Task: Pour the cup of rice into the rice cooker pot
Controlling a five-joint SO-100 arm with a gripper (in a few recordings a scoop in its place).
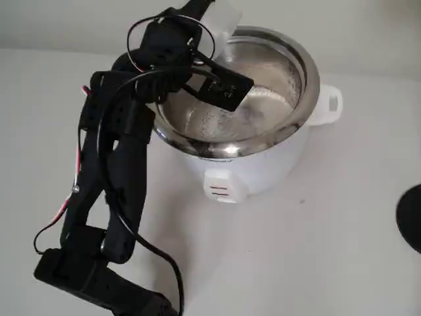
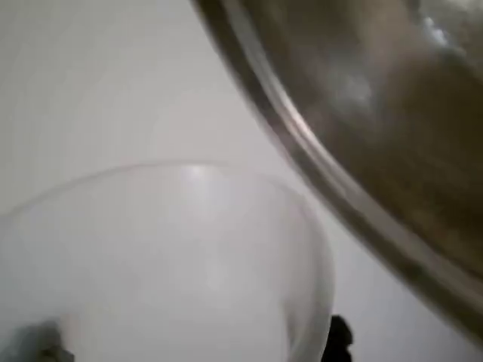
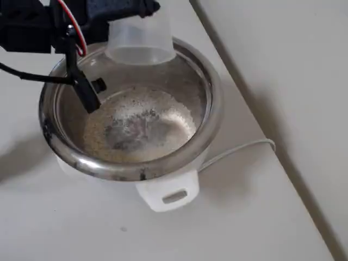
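A: Where is your small translucent plastic cup [image 3: 140, 38]?

B: Tipped over the rim of the shiny round stainless-steel rice cooker pot [image 3: 209, 117], mouth toward the pot, looking empty.

A: The white rice grains [image 3: 138, 125]?

B: Heaped on the pot bottom.

A: State of your black gripper [image 3: 122, 8]?

B: Clenched on the cup's base. White cooker body [image 1: 263, 168] sits on the pale table [image 1: 329, 250].

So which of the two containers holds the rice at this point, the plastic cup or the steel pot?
The rice cooker pot: the rice lies spread over its bottom. The cup, held tipped over the rim by the gripper, looks empty.
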